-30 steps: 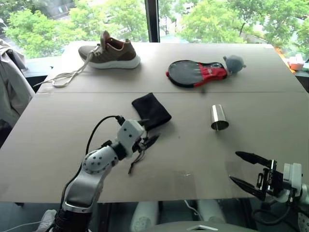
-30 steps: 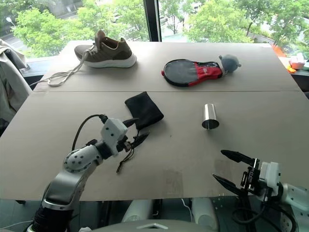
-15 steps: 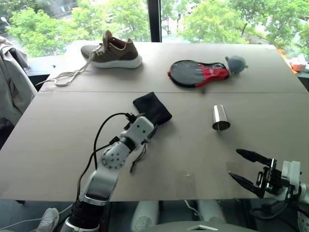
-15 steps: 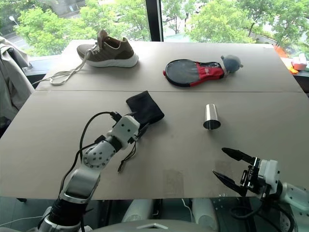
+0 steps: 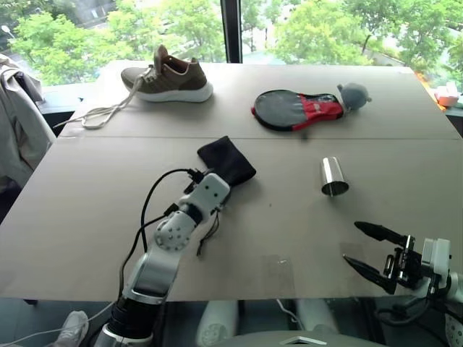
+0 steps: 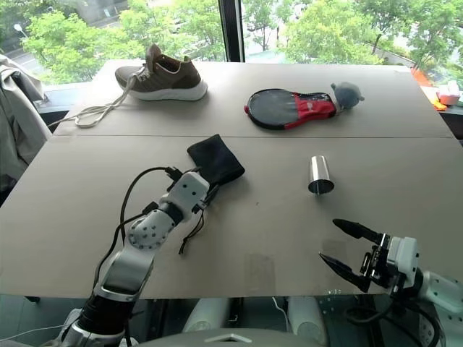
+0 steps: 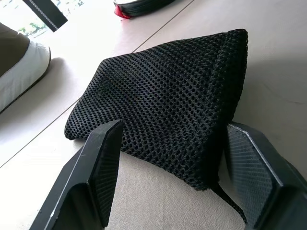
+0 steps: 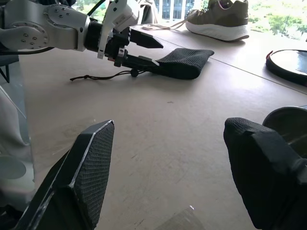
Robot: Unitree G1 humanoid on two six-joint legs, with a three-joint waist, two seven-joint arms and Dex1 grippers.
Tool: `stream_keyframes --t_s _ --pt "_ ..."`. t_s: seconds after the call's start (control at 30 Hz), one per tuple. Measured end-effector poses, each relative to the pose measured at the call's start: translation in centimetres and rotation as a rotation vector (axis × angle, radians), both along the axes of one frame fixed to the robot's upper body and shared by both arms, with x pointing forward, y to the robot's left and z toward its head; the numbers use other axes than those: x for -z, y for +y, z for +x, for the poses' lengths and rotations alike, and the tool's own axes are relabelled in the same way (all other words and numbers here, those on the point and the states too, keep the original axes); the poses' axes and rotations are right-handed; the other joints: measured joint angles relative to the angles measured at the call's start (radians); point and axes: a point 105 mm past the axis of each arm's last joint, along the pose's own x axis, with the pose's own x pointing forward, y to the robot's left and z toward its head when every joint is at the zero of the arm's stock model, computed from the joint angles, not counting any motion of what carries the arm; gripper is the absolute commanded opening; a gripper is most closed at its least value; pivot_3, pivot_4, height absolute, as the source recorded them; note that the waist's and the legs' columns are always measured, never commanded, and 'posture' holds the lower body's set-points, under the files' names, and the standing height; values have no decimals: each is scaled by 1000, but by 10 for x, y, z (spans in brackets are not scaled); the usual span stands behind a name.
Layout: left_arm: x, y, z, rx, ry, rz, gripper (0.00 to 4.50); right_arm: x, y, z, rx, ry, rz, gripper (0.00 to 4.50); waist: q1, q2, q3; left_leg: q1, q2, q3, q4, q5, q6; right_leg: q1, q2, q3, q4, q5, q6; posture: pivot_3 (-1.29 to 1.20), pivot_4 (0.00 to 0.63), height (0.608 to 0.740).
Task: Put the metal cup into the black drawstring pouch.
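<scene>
The black drawstring pouch (image 5: 226, 160) lies flat near the middle of the table, its cord and toggle (image 5: 203, 244) trailing toward me. My left gripper (image 7: 173, 129) is open and low over the table, with one finger on each side of the pouch's near end. The pouch's mesh (image 7: 168, 91) sits between the fingers, which are not closed on it. The metal cup (image 5: 333, 177) lies on its side to the right, its open rim facing me. My right gripper (image 5: 352, 243) hovers open by the table's near right edge, short of the cup (image 8: 288, 122), with nothing in it.
A brown shoe (image 5: 170, 76) with loose white laces sits at the back left. A dark grey-and-red paddle case (image 5: 296, 110) and a grey plush toy (image 5: 352, 94) lie at the back right. A jacket (image 5: 18, 130) hangs beyond the table's left edge.
My left gripper has moved forward and rolled, so its fingers now straddle the pouch's near end. The right gripper, pouch and cup have stayed put.
</scene>
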Motion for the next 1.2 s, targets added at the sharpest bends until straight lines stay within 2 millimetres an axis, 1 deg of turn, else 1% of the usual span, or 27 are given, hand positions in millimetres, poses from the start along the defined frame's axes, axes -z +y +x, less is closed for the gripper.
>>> stream_keyframes --t_s 0.2,0.23,0.3,0.43,0.47,0.53,0.63,0.73,0.87,0.93,1.0,1.07,1.13,1.2 --pt "0 1 6 -6 1 5 3251 0 0 0 1 0 0 3685 0 0 0 0 0 0 0 0 0 0 0 0 0 0 0 0 150 740" --pt "1 2 7 -7 1 6 2997 0 0 0 1 -1 -1 3722 0 0 0 0 0 0 0 0 0 0 0 0 0 0 0 0 150 740" --pt "4 3 9 -11 14 9 2328 0 0 0 2 -3 -1 3730 -1 0 -1 0 0 0 0 0 0 0 0 0 0 0 0 0 150 740" --pt "8 4 10 -15 27 10 643 0 0 0 5 -6 -1 3730 0 0 -1 0 0 0 0 0 0 0 0 0 0 0 0 0 150 740" --pt "9 5 11 -17 27 10 79 0 -1 0 8 -6 0 3730 0 0 -1 0 0 0 0 0 0 0 0 0 0 0 0 0 150 740" --pt "5 7 12 -22 14 10 79 0 -1 1 15 -7 2 3730 0 1 -1 0 0 0 0 0 0 0 0 0 0 0 0 0 150 740" --pt "7 7 13 -24 18 7 79 -1 -2 4 38 -11 7 3730 1 1 -1 0 0 0 0 0 0 0 0 0 0 0 0 0 150 740" --pt "6 8 13 -28 19 -7 79 -4 -5 14 106 -27 7 3730 0 1 -1 0 0 0 0 0 0 0 0 0 1 0 0 0 150 740" --pt "4 9 16 -30 20 -37 79 -9 -12 44 280 -61 -47 3730 0 1 -1 0 -1 0 1 0 0 0 0 0 1 0 0 0 150 740" --pt "1 9 18 -35 16 -75 79 -9 -16 55 355 -58 -82 3730 2 1 -1 0 -1 0 1 0 0 0 0 0 1 0 0 0 150 740" --pt "-3 7 20 -54 29 -179 79 -5 -20 70 461 -43 -146 3730 1 1 -1 -1 -1 0 1 0 0 0 0 0 1 0 0 0 150 740" --pt "-11 1 20 -35 33 -261 79 1 -21 80 521 -15 -189 3730 1 1 -1 -1 -2 0 1 0 0 0 -1 0 1 1 0 0 150 740" --pt "-19 -1 19 -16 31 -308 79 4 -20 86 558 2 -195 3730 0 1 -1 -1 -2 0 1 0 0 0 0 -1 1 1 1 0 150 740" --pt "-22 -3 17 9 48 -343 79 4 -22 97 627 23 -173 3730 -2 1 -1 -1 -2 0 1 0 0 0 0 -1 1 2 3 0 150 740"
